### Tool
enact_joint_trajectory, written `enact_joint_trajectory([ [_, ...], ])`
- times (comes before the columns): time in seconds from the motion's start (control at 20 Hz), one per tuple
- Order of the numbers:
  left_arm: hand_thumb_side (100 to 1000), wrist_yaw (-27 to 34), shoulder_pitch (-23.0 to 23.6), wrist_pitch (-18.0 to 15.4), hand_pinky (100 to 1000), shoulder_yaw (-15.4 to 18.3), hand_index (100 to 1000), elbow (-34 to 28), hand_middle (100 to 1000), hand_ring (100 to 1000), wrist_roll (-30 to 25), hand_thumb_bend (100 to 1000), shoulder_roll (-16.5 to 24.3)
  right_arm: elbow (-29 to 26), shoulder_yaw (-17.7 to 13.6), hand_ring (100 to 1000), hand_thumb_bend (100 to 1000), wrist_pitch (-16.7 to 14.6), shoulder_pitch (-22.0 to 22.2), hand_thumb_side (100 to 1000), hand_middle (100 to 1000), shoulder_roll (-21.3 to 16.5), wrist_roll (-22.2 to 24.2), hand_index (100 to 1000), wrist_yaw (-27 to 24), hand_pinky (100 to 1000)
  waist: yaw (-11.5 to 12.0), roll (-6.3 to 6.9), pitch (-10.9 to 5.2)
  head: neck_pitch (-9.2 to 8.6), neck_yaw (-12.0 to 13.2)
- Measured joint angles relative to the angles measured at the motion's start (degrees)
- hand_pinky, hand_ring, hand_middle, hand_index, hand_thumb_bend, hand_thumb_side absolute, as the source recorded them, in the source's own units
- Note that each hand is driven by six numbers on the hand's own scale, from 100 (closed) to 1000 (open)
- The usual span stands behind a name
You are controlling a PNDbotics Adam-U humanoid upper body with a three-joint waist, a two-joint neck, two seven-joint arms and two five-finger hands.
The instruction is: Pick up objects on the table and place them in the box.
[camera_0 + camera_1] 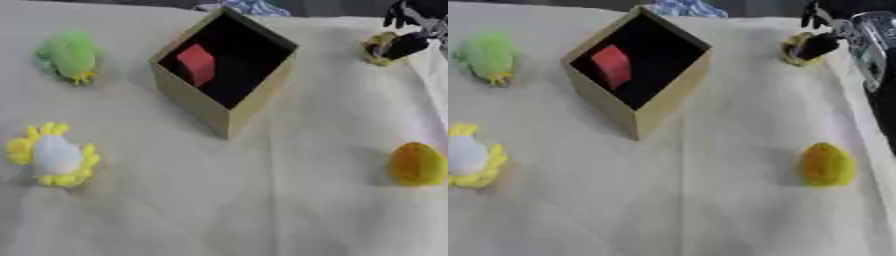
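Observation:
An open cardboard box (194,102) stands in the middle of the table, with a red block (198,63) inside it. My right hand (822,44) comes in from the top right corner, one dark finger reaching over a small yellow toy (378,50) at the table's far right. A green plush toy (68,54) lies at the far left. Nearer on the left lies a white plush toy with yellow petals (54,156). At the near right sits a yellow-orange plush toy (416,163). My left hand shows in neither view.
A pale cloth (219,200) covers the table, and its right edge runs close to the yellow-orange toy. Something blue and white (255,6) lies past the far edge behind the box.

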Motion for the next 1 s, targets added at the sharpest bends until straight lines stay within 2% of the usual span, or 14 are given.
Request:
enact_joint_trajectory([
  [0.1, 536, -0.08, 0.0, -0.03, 715, 0.02, 753, 0.0, 588, 622, 0.0, 347, 0.0, -0.68, 0.42, 692, 450, -0.21, 0.0, 466, 564, 0.01, 0.09, 694, -0.9, 789, -0.17, -0.08, -0.23, 0.12, 0.0],
  [0.15, 536, -0.15, 0.0, -0.05, 716, 0.04, 753, 0.0, 589, 622, 0.0, 348, 0.0, -0.97, 0.64, 761, 458, -0.26, 0.0, 533, 635, 0.01, 0.15, 755, -1.05, 812, -0.17, -0.14, -0.29, 0.14, 0.0],
  [0.2, 534, -0.19, 0.0, -0.06, 716, 0.06, 753, 0.0, 589, 622, -0.01, 348, 0.0, -1.16, 0.89, 832, 446, -0.25, 0.0, 661, 702, 0.0, 0.31, 800, -1.05, 836, -0.17, -0.25, -0.39, 0.15, 0.0],
  [0.25, 533, -0.22, 0.01, -0.08, 716, 0.08, 753, 0.0, 589, 622, -0.01, 349, 0.0, -1.33, 1.28, 863, 436, -0.18, 0.0, 737, 737, -0.05, 0.58, 825, -0.86, 846, -0.17, -0.39, -0.53, 0.16, 0.0],
  [0.3, 532, -0.25, 0.04, -0.09, 716, 0.09, 754, 0.0, 589, 622, -0.02, 350, 0.0, -1.48, 1.68, 897, 434, -0.09, 0.0, 765, 770, -0.19, 1.0, 851, -0.51, 856, -0.16, -0.52, -0.67, 0.16, 0.0],
  [0.4, 528, -0.35, 0.08, -0.17, 716, 0.1, 755, 0.0, 589, 622, 0.02, 353, 0.0, -1.8, 2.43, 942, 434, 0.21, 0.0, 765, 829, -0.61, 2.07, 895, 0.59, 869, -0.16, -0.7, -0.9, 0.16, 0.01],
  [0.55, 528, -0.53, 0.12, -0.28, 716, 0.11, 756, 0.0, 590, 622, 0.1, 355, 0.0, -2.54, 3.21, 953, 434, 0.77, 0.01, 765, 841, -1.49, 3.37, 908, 2.92, 881, -0.27, -0.75, -1.02, 0.15, 0.07],
  [0.9, 527, -0.65, 0.12, -0.4, 717, 0.11, 756, 0.0, 590, 623, 0.09, 351, 0.0, -3.13, 1.98, 876, 434, 1.23, 0.15, 764, 751, -1.74, 2.05, 824, 8.99, 852, -0.48, -0.67, -1.08, 0.17, 0.13],
  [1.0, 527, -0.65, 0.12, -0.46, 716, 0.11, 756, 0.0, 590, 623, 0.04, 350, 0.0, -2.65, 1.12, 870, 437, 1.0, 0.33, 733, 723, -1.59, 0.96, 793, 10.18, 838, -0.44, -0.6, -1.08, 0.19, 0.13],
])
